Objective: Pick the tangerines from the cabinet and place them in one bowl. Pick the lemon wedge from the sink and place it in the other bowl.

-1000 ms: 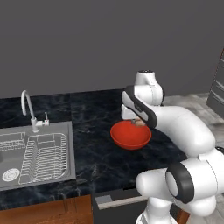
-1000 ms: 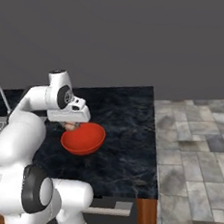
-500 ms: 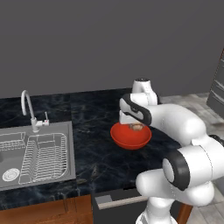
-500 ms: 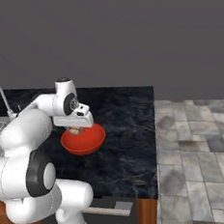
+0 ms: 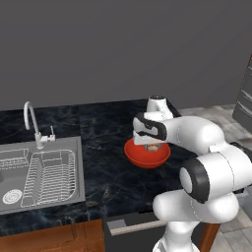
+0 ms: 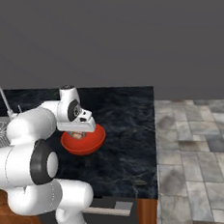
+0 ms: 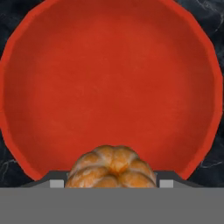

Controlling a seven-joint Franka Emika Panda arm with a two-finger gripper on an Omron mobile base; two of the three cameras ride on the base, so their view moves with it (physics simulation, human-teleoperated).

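The gripper [image 5: 153, 145] hangs over the red bowl [image 7: 109, 74] at the centre of the left base view, jaws closed on a tangerine [image 7: 112, 168]. This looks like the placing step; next, I reckon, open and let it drop in.

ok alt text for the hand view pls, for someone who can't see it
A tangerine sits at the bottom centre of the view, at the gripper, directly above the inside of the red bowl. The bowl's inside holds nothing, and dark marbled counter shows at the corners past its rim.
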